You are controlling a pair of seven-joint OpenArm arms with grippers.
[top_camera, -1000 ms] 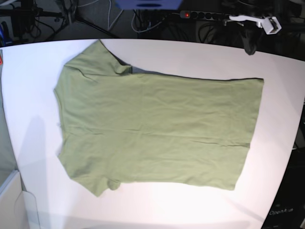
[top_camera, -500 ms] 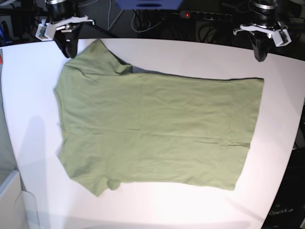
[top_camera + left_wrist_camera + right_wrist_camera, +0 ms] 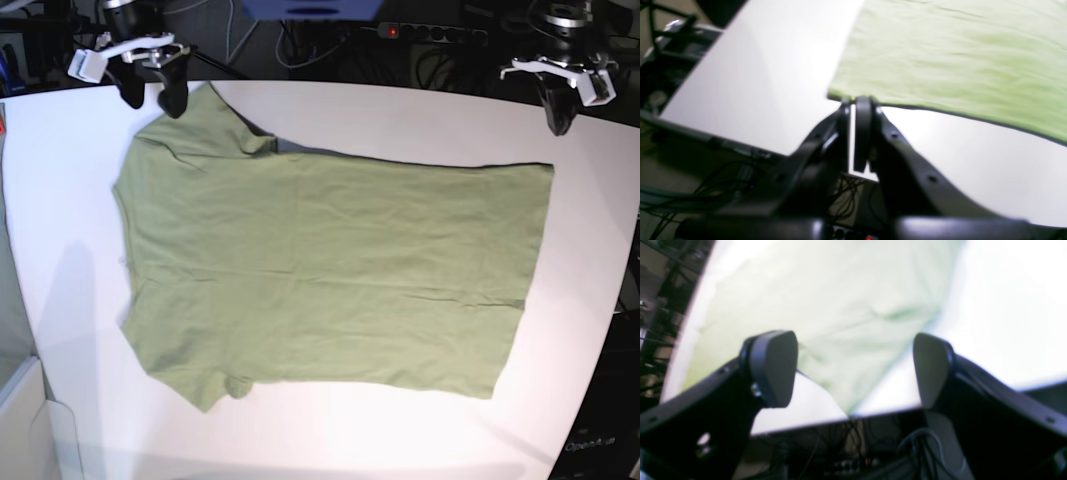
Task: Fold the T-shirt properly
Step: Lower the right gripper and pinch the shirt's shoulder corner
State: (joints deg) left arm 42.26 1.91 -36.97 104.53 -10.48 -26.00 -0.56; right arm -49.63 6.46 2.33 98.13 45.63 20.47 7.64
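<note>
Table: white top (image 3: 420, 110), wide, w/ bright glare near the front edge.
Behind table: dark area, many black cables (image 3: 300, 45) hanging.
Power strip: black (image 3: 432, 33), w/ red lit switch, at back centre-right.
Blue object: at top centre (image 3: 312, 8), partly cut off.
Left side: grey-white box corner (image 3: 30, 420).
Light: from above, strong.

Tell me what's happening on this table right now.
A two-armed robot is getting set to fold an olive-green T-shirt that lies spread flat on a white table. Nothing is gripped yet. The right gripper hangs with its jaws wide open above the far sleeve tip. The left gripper is shut and empty, poised above the table just beyond the far hem corner. No fold has been made so far.
</note>
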